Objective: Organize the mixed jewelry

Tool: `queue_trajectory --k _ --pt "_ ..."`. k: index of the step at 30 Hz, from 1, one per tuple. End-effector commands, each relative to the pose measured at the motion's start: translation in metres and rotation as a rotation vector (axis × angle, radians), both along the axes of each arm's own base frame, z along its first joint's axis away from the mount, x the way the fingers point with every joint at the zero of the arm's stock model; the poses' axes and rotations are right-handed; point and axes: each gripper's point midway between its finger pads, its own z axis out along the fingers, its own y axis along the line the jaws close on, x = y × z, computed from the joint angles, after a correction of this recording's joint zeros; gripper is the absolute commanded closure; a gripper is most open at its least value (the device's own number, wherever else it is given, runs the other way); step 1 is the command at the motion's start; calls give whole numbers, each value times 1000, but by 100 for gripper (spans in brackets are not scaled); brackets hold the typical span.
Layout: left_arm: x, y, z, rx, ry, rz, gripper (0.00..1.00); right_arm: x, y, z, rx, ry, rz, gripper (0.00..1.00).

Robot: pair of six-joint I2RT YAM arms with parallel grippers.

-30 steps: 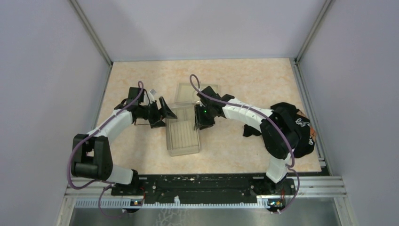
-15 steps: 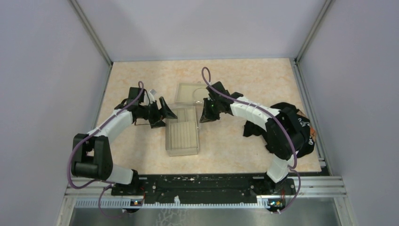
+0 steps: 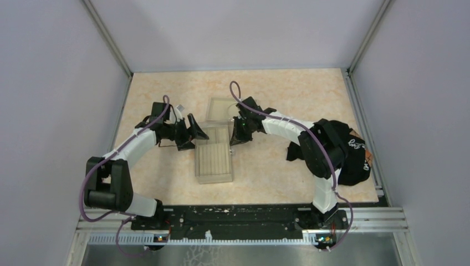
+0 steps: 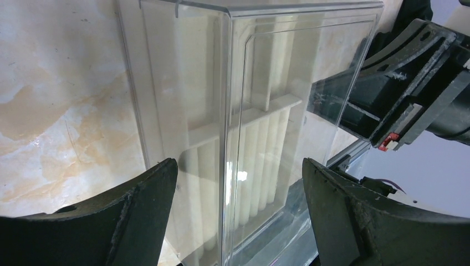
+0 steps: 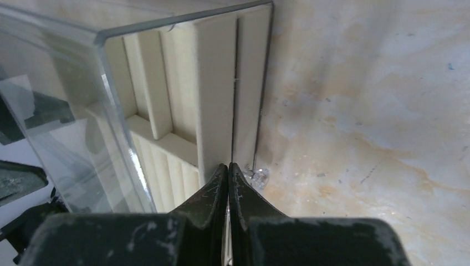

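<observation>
A clear jewelry box (image 3: 215, 158) with beige ribbed compartments lies mid-table, with a separate shallow clear tray beyond it. My left gripper (image 3: 192, 133) is open at the box's left edge. In the left wrist view (image 4: 239, 164) a clear upright box panel (image 4: 227, 127) stands between its fingers. My right gripper (image 3: 238, 131) is shut at the box's right edge, with its tips (image 5: 228, 165) against the beige insert (image 5: 213, 94). A thin pale sliver shows between its fingers; I cannot tell what it is. A small clear knob sticks out from the box's right side. The wire hoop is not clearly visible.
A black cloth (image 3: 346, 149) is bunched at the table's right edge, partly under the right arm. Metal frame posts and grey walls close in the table on three sides. The right gripper's body (image 4: 404, 94) shows beyond the box in the left wrist view.
My right gripper moved from the box's middle right edge toward the far side, then slightly back left near the box. The left arm has not moved.
</observation>
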Motion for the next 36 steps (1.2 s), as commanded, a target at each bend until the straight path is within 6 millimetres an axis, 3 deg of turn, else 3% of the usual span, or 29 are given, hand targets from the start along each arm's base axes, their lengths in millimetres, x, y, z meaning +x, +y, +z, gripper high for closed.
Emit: queue_trajectory --k 1,4,7,12,16,21,25,28,36 --pt "7 -8 13 -21 -32 -25 12 7 25 40 101 -91 64 100" --pt "11 -6 16 -7 -43 -20 12 20 2 38 18 -128 28 98" --pt "17 0 21 38 -54 -7 11 39 -27 41 -54 -172 -12 80" --pt "28 15 34 137 -78 43 10 78 -65 64 -166 -294 -57 56" --pt "33 22 49 165 -125 79 10 111 -91 67 -295 -330 -127 50" --pt "38 25 63 179 -179 90 10 158 -90 70 -418 -412 -36 46" --pt "37 24 63 175 -171 88 10 193 -84 65 -513 -447 102 45" --pt "35 25 60 174 -160 93 10 223 -91 67 -609 -534 104 43" --pt "28 27 52 185 -137 96 11 258 -77 69 -623 -774 246 30"
